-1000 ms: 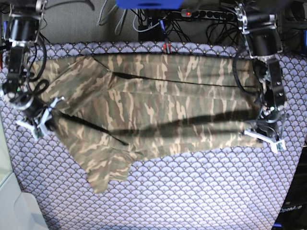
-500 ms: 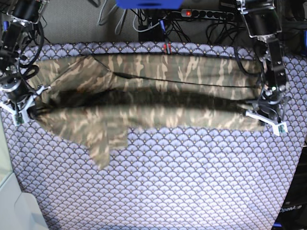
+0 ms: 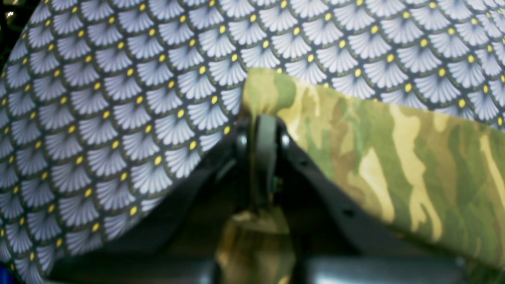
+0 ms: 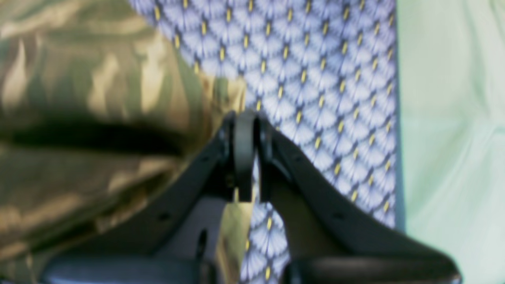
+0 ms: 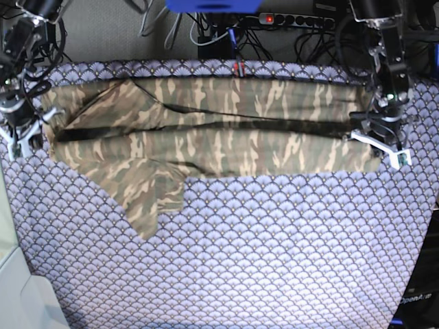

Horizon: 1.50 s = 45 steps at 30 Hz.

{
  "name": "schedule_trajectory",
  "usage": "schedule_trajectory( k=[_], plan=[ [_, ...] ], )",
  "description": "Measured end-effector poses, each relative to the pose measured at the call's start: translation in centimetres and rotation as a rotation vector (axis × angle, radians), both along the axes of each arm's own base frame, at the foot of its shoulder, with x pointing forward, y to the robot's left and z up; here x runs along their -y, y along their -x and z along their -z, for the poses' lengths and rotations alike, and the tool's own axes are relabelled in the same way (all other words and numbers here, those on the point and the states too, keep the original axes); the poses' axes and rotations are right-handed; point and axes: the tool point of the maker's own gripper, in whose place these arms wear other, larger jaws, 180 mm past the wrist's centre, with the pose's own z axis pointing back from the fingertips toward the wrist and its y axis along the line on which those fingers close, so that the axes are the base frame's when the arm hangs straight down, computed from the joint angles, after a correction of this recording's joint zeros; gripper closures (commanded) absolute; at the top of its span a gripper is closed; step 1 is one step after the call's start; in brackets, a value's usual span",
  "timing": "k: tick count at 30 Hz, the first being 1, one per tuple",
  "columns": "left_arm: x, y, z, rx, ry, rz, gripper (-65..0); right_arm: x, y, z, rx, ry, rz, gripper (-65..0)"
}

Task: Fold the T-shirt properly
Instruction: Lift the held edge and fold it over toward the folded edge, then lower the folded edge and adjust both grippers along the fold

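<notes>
Base view: the T-shirt (image 5: 206, 137) lies across the far half of the table (image 5: 274, 260), folded lengthwise into a long band over the purple scale-patterned cloth (one sleeve (image 5: 147, 199) trails toward the near side). The left hand (image 5: 376, 142) is closed on the shirt's edge at that view's right end; its wrist view shows camouflage fabric pinched between the jaws. The right hand (image 5: 20, 140) is closed on the shirt's other end, with fabric caught between its jaws too.
</notes>
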Motion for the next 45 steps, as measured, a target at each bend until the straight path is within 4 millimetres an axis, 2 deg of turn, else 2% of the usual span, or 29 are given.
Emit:
schedule_trajectory(
  k=[2, 13, 18, 21, 24, 30, 35, 45],
  plan=[
    [-0.3, 0.4, 0.3, -0.01, 0.0, -0.008, -0.4, 0.2, 0.5, 0.4, -0.022, 0.004, 0.007, 0.0],
    [-0.4, 0.2, 0.3, -0.008, 0.002, -0.014, -0.4, -0.8, -0.5, -0.7, 0.012, 0.015, -0.026, -0.6],
    [-0.3, 0.2, 0.3, -0.011, 0.003, -0.011, -0.4, -2.0, -1.4, 0.1, -0.103, 0.072, -0.115, -14.1],
    [-0.3, 0.1, 0.3, -0.009, 0.003, -0.01, -0.4, -1.8, -3.1, -1.1, -0.092, 0.087, -0.115, -20.4],
    [-0.3, 0.2, 0.3, -0.012, 0.004, -0.01, -0.4, -0.8, -4.2, -2.2, -0.096, 0.11, -0.082, -23.5],
    [-0.3, 0.1, 0.3, -0.01, 0.003, -0.01, -0.4, -0.3, -5.9, -3.7, -0.111, 0.121, -0.046, -25.2],
    [-0.3, 0.1, 0.3, -0.01, 0.003, -0.01, -0.4, -1.3, -5.4, -2.4, -0.171, 0.085, -0.026, -27.2],
    [-0.3, -0.7, -0.3, 0.012, 0.003, -0.01, -0.4, -3.1, -6.1, -2.6, -0.227, -0.027, -0.016, -27.7]
  ],
)
